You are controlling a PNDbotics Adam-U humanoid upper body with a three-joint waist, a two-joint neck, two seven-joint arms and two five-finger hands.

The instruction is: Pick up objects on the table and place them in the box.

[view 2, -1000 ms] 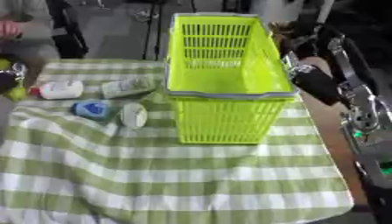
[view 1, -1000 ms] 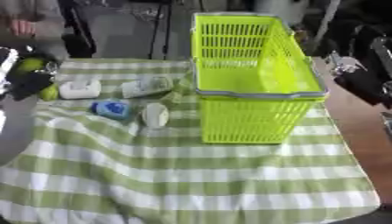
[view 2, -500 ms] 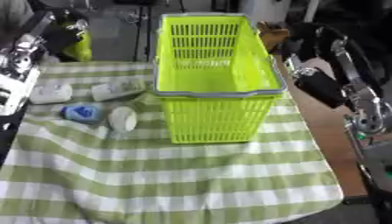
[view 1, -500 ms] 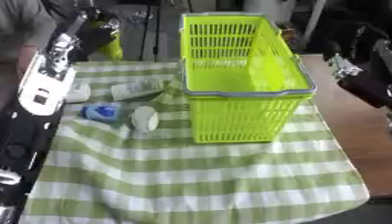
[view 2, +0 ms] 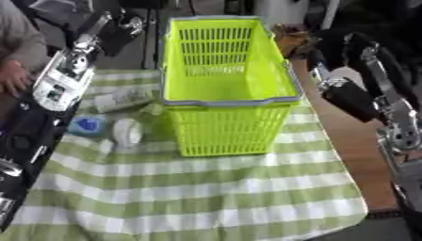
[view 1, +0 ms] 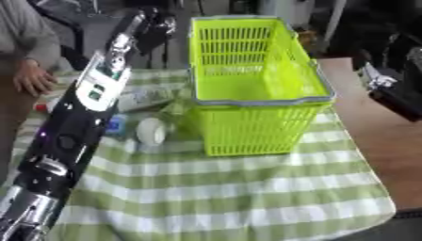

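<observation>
A lime-green mesh basket stands on the checked cloth, and what shows of its inside holds nothing. Left of it lie a white round object, a small blue object and a clear bottle on its side. My left arm crosses over them from the lower left, and my left hand is raised beyond the table's far edge, level with the basket's far left corner; it is dark and blurred. My right hand hangs beside the basket's right wall, over bare tabletop.
A green-and-white checked cloth covers most of the table; brown tabletop shows at the right. A person's hand rests at the table's far left. A red-capped white item peeks out behind my left arm.
My left arm has swung up from the table's left edge, and its hand now sits high by the basket's far corner. The whole picture has shifted, so the camera moved.
</observation>
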